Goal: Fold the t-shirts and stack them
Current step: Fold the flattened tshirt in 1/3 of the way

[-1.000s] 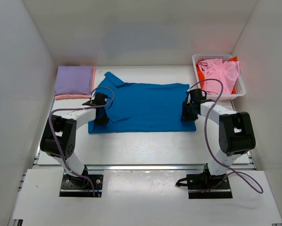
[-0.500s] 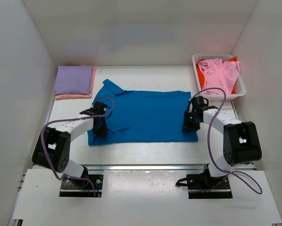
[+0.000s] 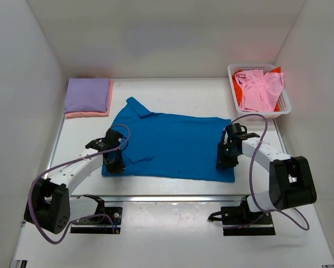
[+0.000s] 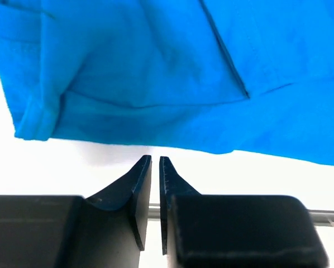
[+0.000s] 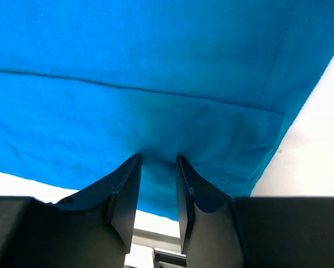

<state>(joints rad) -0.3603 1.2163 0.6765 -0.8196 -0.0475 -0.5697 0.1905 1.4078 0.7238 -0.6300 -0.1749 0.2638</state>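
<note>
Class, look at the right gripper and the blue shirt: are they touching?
Touching. In the right wrist view the right gripper has a fold of the blue shirt between its open fingertips, near the shirt's corner.

Bright blue collared cloth shirt (image 3: 172, 145) spread flat on the white table (image 3: 172, 92), collar toward the far left. Left gripper (image 3: 113, 162) down at its near-left corner, right gripper (image 3: 226, 157) at its near-right edge. Folded lavender shirt (image 3: 87, 95) atop a salmon one (image 3: 86, 114) at far left; white plastic mesh basket (image 3: 285, 103) of crumpled pink cloth (image 3: 259, 89) at far right.
</note>
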